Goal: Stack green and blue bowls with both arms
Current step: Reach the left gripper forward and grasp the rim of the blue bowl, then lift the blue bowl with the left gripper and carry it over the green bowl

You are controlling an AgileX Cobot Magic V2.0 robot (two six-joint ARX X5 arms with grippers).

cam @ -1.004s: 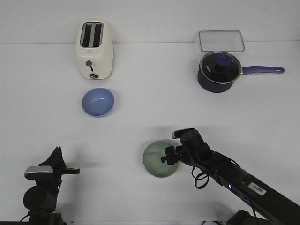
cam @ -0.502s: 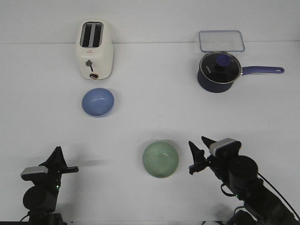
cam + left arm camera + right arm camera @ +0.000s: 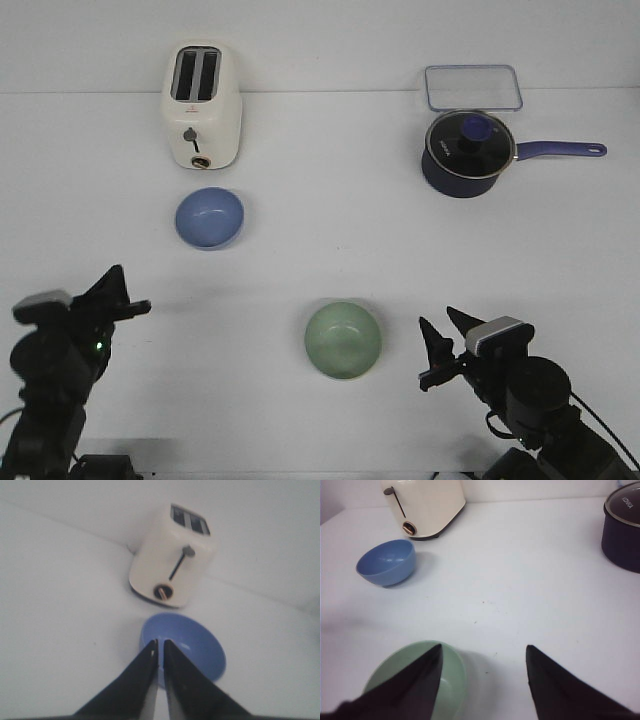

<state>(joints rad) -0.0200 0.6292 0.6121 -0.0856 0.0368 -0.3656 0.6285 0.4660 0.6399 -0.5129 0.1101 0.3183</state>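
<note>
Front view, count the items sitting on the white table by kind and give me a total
Small round matte bowls: 2, pale green and periwinkle blue
Cream two-slot toaster: 1
Dark navy lidded saucepan: 1
Clear rectangular container: 1
Total: 5

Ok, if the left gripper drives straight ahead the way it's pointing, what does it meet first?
Most likely the round matte periwinkle-blue bowl, dead ahead of the shut left gripper; the cream toaster stands behind it. Depth is uncertain.
</note>
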